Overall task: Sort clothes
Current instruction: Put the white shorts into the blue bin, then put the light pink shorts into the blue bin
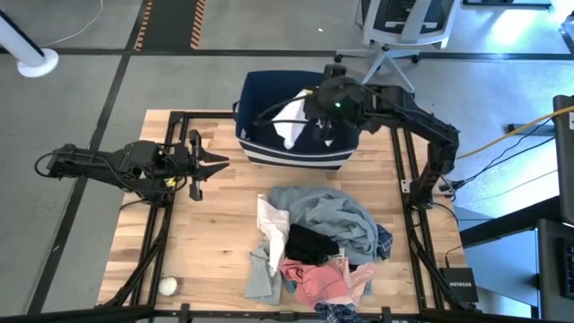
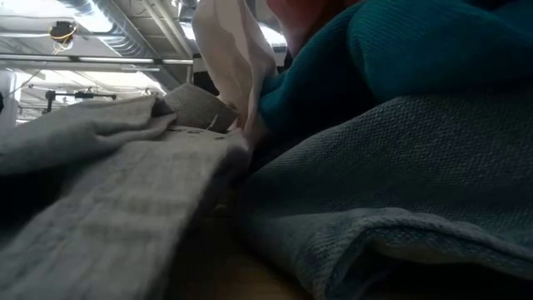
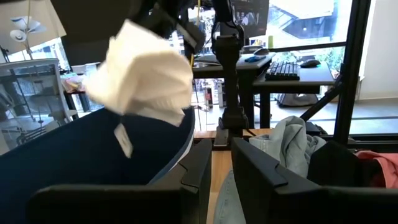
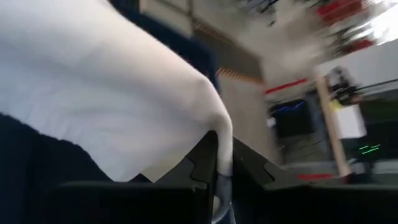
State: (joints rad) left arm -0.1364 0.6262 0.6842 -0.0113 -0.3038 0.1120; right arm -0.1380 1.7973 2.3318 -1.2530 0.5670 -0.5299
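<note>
My right gripper (image 4: 217, 163) has its fingers closed on a white garment (image 1: 291, 121), crumpled and hanging over the navy bin (image 1: 260, 148) at 12 o'clock. The clothes pile (image 1: 318, 242) – grey-blue, black, pink – sits at 5 o'clock on the wooden table (image 1: 215, 233), its lower layers hidden. My left gripper (image 1: 218, 162) waits at 9 o'clock, fingers nearly closed – office chair (image 1: 404, 22) beyond.
</note>
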